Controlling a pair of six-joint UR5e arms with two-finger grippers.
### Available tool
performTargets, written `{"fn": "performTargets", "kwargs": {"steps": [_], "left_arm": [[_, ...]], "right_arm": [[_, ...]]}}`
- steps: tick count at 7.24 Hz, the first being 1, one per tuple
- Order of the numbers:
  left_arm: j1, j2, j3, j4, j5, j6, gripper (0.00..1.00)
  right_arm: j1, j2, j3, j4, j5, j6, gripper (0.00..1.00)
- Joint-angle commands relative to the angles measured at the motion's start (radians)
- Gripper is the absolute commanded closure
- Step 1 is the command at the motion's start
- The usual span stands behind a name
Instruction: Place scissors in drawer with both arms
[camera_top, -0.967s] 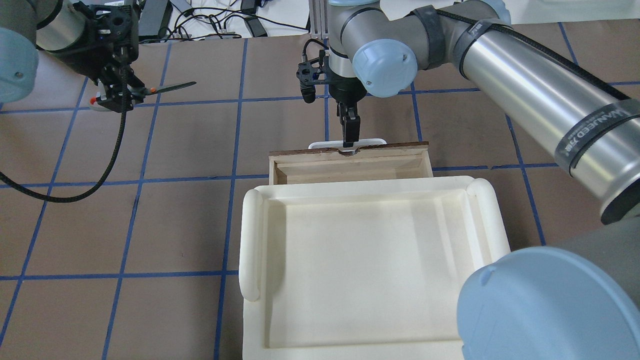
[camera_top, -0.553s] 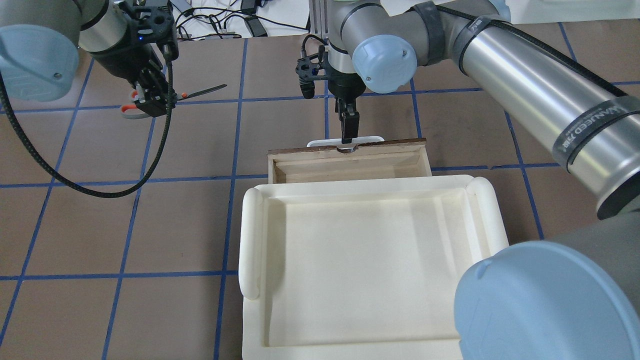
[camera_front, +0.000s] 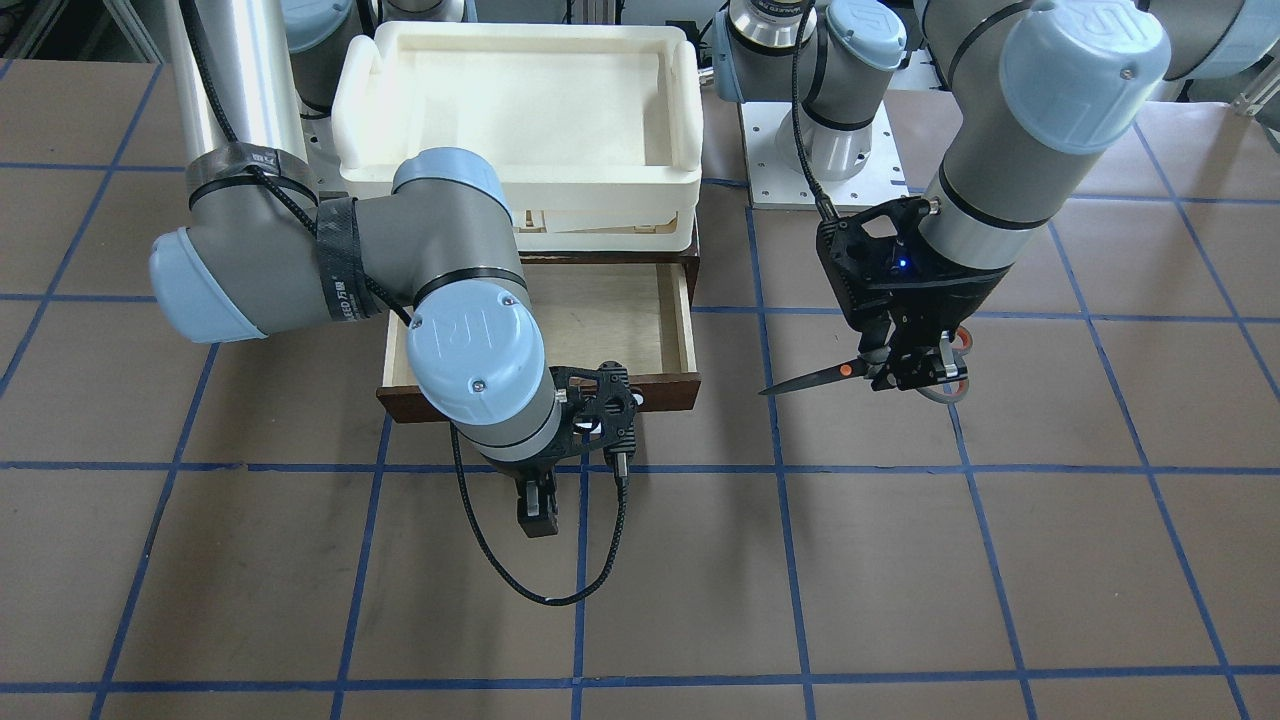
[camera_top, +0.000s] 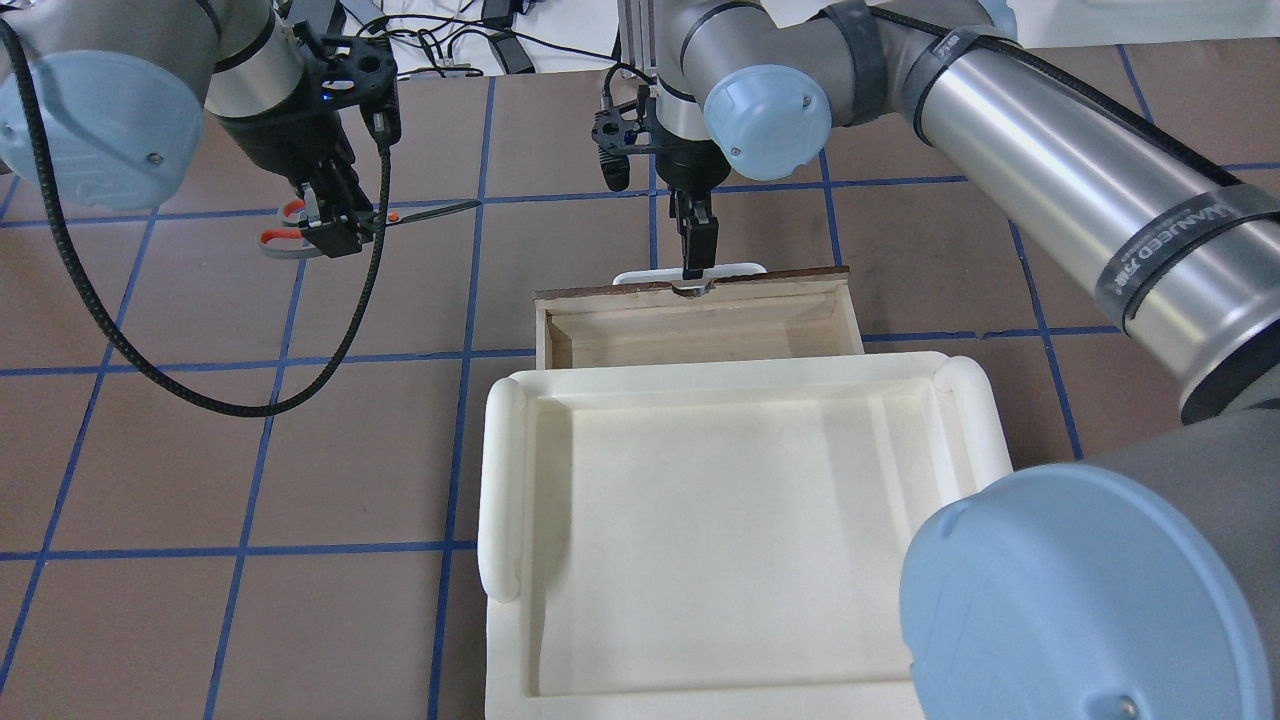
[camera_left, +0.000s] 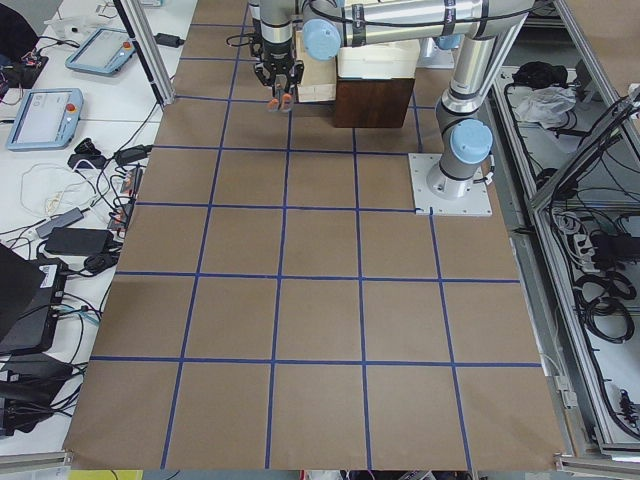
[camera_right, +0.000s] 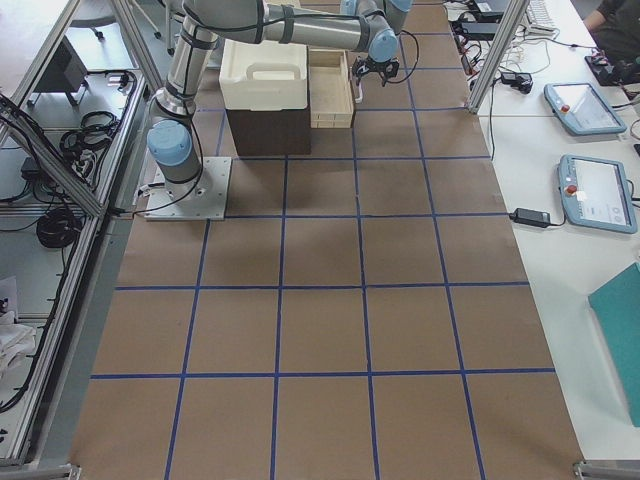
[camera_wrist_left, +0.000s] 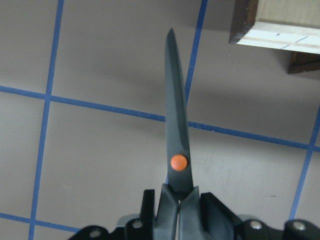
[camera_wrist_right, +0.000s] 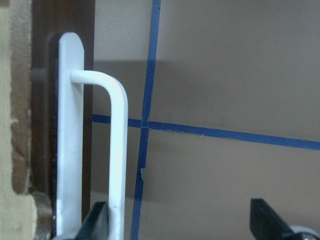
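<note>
My left gripper (camera_top: 335, 228) is shut on the scissors (camera_top: 420, 212) at the handles. It holds them level above the table, blades pointing at the drawer (camera_top: 700, 335), well to its left. The left wrist view shows the closed blades (camera_wrist_left: 176, 125) and a drawer corner (camera_wrist_left: 280, 25) ahead. The drawer (camera_front: 600, 320) stands pulled out, and its pale inside holds nothing. My right gripper (camera_top: 693, 262) is at the white bar handle (camera_top: 740, 272). Its jaws stand apart in the right wrist view (camera_wrist_right: 185, 225), with one finger (camera_wrist_right: 100, 220) behind the bar (camera_wrist_right: 117, 150).
A cream-white plastic tray (camera_top: 505, 470) sits on the dark cabinet (camera_left: 372, 100), above the drawer. Brown table with blue grid lines. My right arm's wrist (camera_front: 470, 350) hangs over the drawer's front. A black cable (camera_top: 200, 380) loops below my left wrist.
My left arm has carried the scissors to the right, toward the drawer. The drawer front has slid slightly farther out with my right gripper at the handle.
</note>
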Motion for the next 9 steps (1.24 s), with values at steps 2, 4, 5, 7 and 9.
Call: {"fn": "performTargets", "kwargs": {"steps": [2, 4, 5, 7, 9], "left_arm": [[-0.004, 0.017, 0.000, -0.003, 0.008, -0.003, 0.91], [-0.014, 0.023, -0.003, 0.003, 0.012, -0.004, 0.92], [-0.021, 0.027, -0.004, 0.005, 0.013, -0.009, 1.00], [-0.021, 0.027, -0.004, 0.002, 0.009, -0.007, 1.00], [-0.034, 0.021, 0.000, 0.005, 0.005, -0.039, 1.00]], "right_arm": [[-0.003, 0.013, -0.009, -0.017, 0.000, 0.000, 0.00], [-0.005, 0.016, -0.011, -0.033, 0.000, 0.000, 0.00], [-0.008, 0.018, -0.011, -0.037, 0.000, 0.000, 0.00], [-0.011, 0.025, -0.025, -0.040, 0.002, -0.002, 0.00], [-0.011, 0.024, -0.023, -0.039, 0.003, 0.006, 0.00]]}}
